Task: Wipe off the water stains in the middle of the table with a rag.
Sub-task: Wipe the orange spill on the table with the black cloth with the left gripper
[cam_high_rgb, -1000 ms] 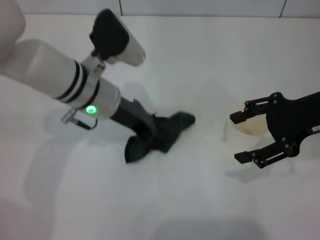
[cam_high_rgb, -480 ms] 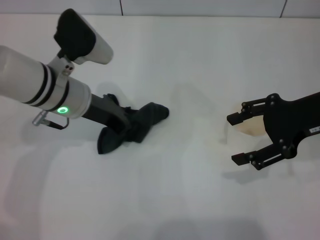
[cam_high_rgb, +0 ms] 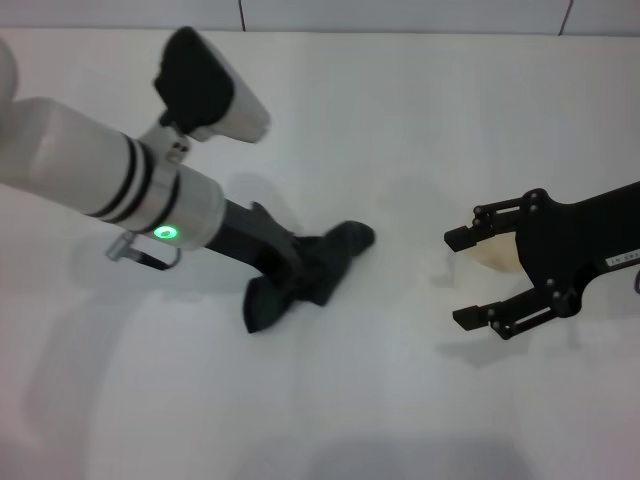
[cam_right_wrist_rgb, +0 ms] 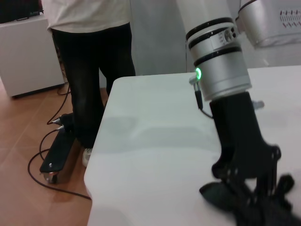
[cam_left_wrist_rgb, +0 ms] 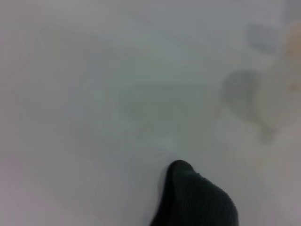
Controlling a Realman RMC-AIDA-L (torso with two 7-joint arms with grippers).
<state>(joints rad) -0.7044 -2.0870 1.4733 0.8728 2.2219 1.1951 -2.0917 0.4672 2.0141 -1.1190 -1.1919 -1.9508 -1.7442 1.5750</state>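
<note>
The rag (cam_high_rgb: 318,268), dark and crumpled, lies pressed on the white table (cam_high_rgb: 400,120) left of centre. My left gripper (cam_high_rgb: 283,262) is shut on it, with the arm slanting down from the upper left. The left wrist view shows only the rag's tip (cam_left_wrist_rgb: 197,200) on the table. In the right wrist view, the left gripper (cam_right_wrist_rgb: 247,190) and the rag (cam_right_wrist_rgb: 221,195) appear low down. I cannot make out the water stains on the table. My right gripper (cam_high_rgb: 462,280) stands open at the right, not touching the rag.
A white paper cup (cam_high_rgb: 497,256) with an orange-tinted inside stands between the right gripper's open fingers, partly hidden by them. In the right wrist view a person (cam_right_wrist_rgb: 91,56) stands beyond the table's edge (cam_right_wrist_rgb: 96,155), with cables on the floor.
The left gripper dragged the rag to the left, then back to the right, close to where it was a second ago. The right gripper drifted slightly left.
</note>
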